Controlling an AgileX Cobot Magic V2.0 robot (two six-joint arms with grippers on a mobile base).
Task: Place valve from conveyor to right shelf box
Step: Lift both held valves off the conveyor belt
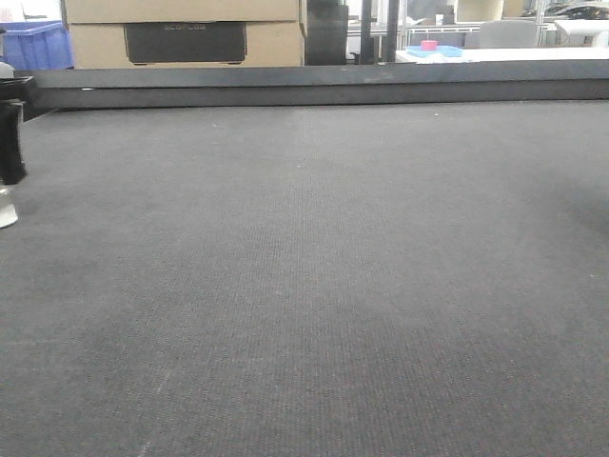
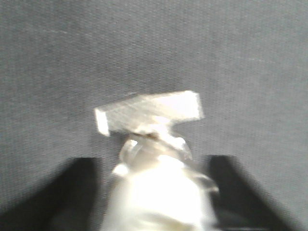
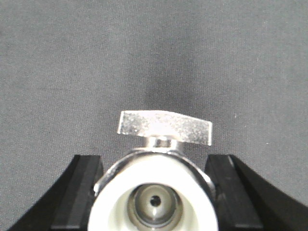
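The conveyor (image 1: 314, 286) is a wide dark grey woven belt with a dark rail (image 1: 314, 88) along its far edge. In the left wrist view my left gripper (image 2: 154, 166) is shut on a silver valve (image 2: 149, 113) with a white body and a flat lever handle, blurred, over the belt. In the front view only one black finger (image 1: 9, 143) shows at the left edge, with a bit of the valve (image 1: 6, 205) below it. In the right wrist view my right gripper (image 3: 154, 163) is shut on a second silver valve (image 3: 166, 126), its white open end facing the camera. No shelf box is in view.
Behind the rail stand a cardboard box (image 1: 181, 33), a blue crate (image 1: 38, 46) at the far left, and a blue tray with a pink object (image 1: 433, 48) on a white table at the far right.
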